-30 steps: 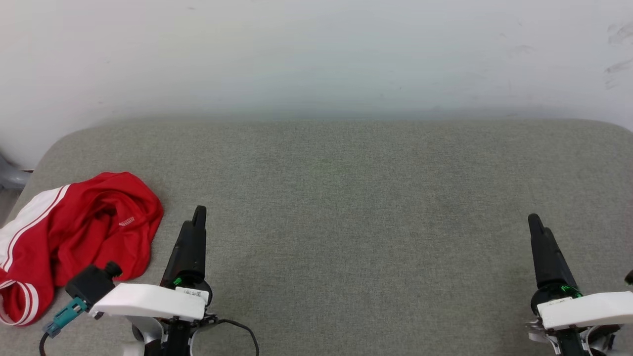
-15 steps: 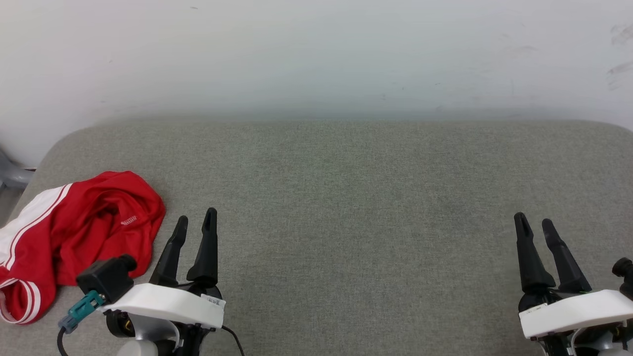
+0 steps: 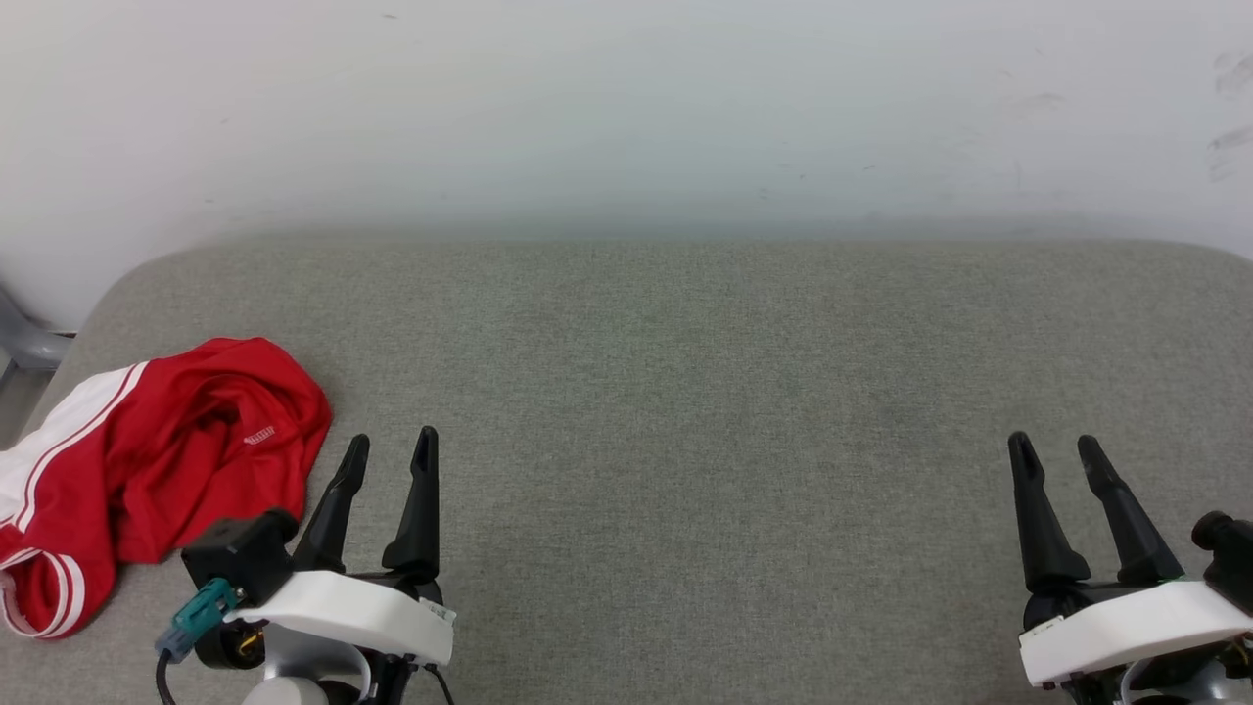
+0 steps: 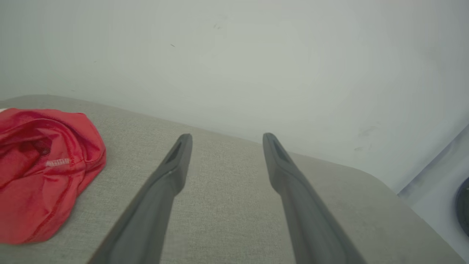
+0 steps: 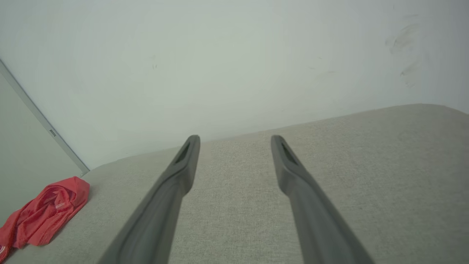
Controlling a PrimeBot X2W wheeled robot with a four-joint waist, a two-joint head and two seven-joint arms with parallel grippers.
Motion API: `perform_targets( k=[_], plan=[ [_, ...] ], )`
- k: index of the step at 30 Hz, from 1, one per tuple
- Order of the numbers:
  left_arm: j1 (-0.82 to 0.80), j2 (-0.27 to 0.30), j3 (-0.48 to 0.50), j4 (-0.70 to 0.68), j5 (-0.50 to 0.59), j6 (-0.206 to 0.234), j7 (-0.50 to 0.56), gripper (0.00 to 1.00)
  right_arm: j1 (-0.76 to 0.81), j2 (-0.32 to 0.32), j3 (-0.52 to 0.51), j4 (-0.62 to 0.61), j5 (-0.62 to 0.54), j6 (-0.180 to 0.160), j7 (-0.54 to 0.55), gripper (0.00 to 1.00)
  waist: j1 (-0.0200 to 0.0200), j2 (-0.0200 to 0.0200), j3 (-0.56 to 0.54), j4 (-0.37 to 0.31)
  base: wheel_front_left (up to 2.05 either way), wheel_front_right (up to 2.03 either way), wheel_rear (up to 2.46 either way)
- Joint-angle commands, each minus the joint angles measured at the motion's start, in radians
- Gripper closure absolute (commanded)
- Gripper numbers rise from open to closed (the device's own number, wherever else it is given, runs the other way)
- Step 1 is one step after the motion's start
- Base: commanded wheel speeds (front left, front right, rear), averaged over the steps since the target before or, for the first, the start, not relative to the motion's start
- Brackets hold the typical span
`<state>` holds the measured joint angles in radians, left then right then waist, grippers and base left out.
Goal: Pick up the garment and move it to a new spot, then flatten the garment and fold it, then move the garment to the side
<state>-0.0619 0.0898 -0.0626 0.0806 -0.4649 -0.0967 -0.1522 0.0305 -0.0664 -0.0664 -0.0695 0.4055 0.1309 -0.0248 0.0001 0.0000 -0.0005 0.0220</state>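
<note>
The garment (image 3: 147,470) lies crumpled in a heap at the left end of the grey padded table (image 3: 685,372); it is red with white striped trim along its left edge. The same garment (image 4: 40,168) fills the left of the left wrist view, and the garment (image 5: 44,212) sits small at the lower left of the right wrist view. My left gripper (image 3: 392,448) stands open just right of the heap, not touching it, nothing between its fingers. Far to the right, my right gripper (image 3: 1055,448) is open and empty above bare cloth.
A pale wall (image 3: 626,108) rises directly behind the table's far edge. The table's rounded left corner (image 3: 127,284) is close to the garment, with a grey object (image 3: 29,343) beyond it. Grey surface stretches between the two grippers.
Both grippers have rolled from edge-on to showing both spread fingers and drawn back slightly toward me. The garment lies as before.
</note>
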Motion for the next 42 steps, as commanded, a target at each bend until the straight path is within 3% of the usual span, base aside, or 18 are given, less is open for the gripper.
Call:
perform_targets(
  k=[1,21,34,42],
  plan=[
    [0.001,0.01,-0.005,-0.006,0.026,0.002,-0.007,0.0,0.003,-0.003,-0.002,-0.02,-0.025,0.0,-0.001,0.0,0.0,0.0,0.0,0.001,0.0,0.0,0.0],
    [0.005,0.025,-0.03,0.033,0.196,0.027,-0.055,0.0,0.039,0.012,-0.014,-0.071,-0.202,0.0,0.026,0.0,0.0,0.0,-0.006,0.014,0.0,0.0,0.0],
    [-0.006,0.017,-0.021,0.052,0.279,0.018,-0.082,0.0,0.055,0.017,-0.029,-0.086,-0.266,0.0,0.021,0.0,0.0,0.0,-0.003,0.02,0.0,0.0,0.0],
    [-0.017,0.007,-0.002,0.059,0.303,0.004,-0.096,0.0,0.06,0.017,-0.012,-0.096,-0.298,0.0,0.014,0.0,-0.0001,0.0,0.002,0.066,0.0,0.0,0.0]
  ],
)
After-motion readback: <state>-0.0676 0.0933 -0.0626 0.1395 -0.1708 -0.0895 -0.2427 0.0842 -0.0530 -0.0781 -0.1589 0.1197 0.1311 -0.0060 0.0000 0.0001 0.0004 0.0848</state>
